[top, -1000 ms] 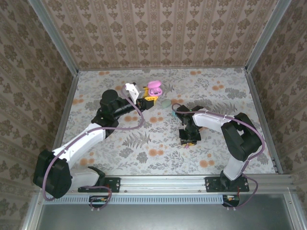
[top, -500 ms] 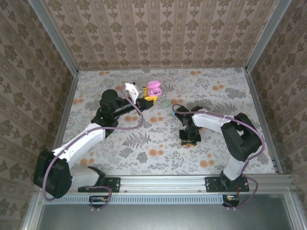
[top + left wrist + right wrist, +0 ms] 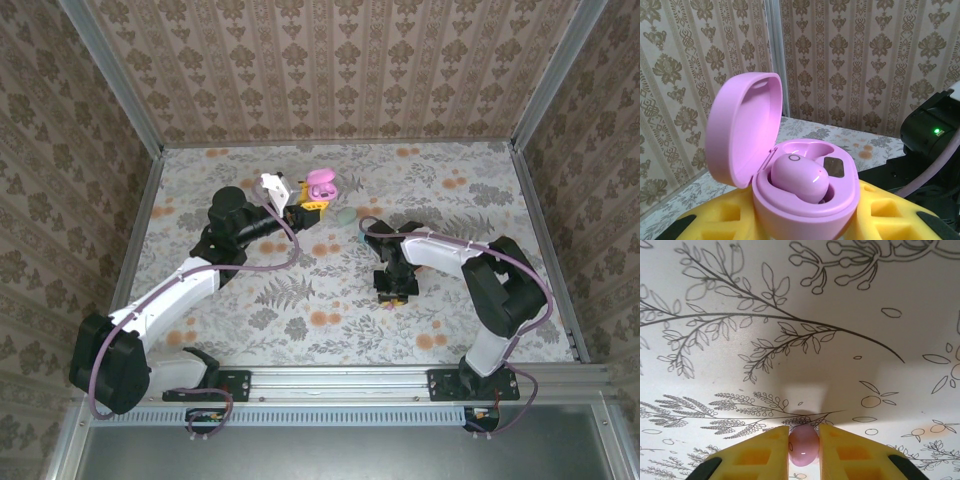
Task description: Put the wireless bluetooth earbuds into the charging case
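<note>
Left tool: clamped on open pink charging case, one earbud seated. Right tool: pinching second earbud, close to counter.

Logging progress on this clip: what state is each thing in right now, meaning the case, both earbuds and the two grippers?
left gripper: shut on the charging case.
right gripper: shut on the second earbud.
charging case: lid open, one socket empty.
seated earbud: lying in the case.
second earbud: outside the case, pinched between the yellow fingers.
</note>
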Robot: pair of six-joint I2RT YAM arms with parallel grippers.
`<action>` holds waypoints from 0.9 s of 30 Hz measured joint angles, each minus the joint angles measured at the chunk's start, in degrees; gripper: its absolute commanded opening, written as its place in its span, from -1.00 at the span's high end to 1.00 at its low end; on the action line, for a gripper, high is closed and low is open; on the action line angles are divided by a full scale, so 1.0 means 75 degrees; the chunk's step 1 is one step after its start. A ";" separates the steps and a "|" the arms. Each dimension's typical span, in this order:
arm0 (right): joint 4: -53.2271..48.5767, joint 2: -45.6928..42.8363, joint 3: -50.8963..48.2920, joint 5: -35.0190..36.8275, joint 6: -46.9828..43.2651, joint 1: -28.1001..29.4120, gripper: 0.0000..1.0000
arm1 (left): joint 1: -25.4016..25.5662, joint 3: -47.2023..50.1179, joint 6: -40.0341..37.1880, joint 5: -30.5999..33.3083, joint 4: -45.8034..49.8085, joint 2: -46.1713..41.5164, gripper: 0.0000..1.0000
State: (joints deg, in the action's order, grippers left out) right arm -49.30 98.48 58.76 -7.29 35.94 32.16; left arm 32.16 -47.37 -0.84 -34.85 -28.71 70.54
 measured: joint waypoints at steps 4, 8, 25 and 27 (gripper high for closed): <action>0.0093 -0.0437 0.0000 -0.0032 0.0012 -0.0003 0.57 | -0.0003 0.0000 -0.0003 -0.0003 -0.0003 0.0000 0.40; 0.0201 -0.1064 0.0003 -0.0152 0.0038 -0.0044 0.57 | -0.0003 0.0000 0.0000 -0.0003 -0.0003 0.0000 0.39; 0.0933 -0.3515 0.2057 -0.2259 0.0187 -0.0656 0.58 | -0.0055 0.0015 -0.0006 -0.0460 0.0000 0.0067 0.39; 0.1212 -0.3518 0.2314 -0.2585 0.0268 -0.0656 0.58 | -0.0055 0.0015 -0.0006 -0.0632 0.0000 0.0140 0.39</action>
State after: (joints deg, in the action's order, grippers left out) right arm -40.21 72.10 76.12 -26.68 37.95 27.24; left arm 31.75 -47.27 -0.89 -39.59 -28.71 71.59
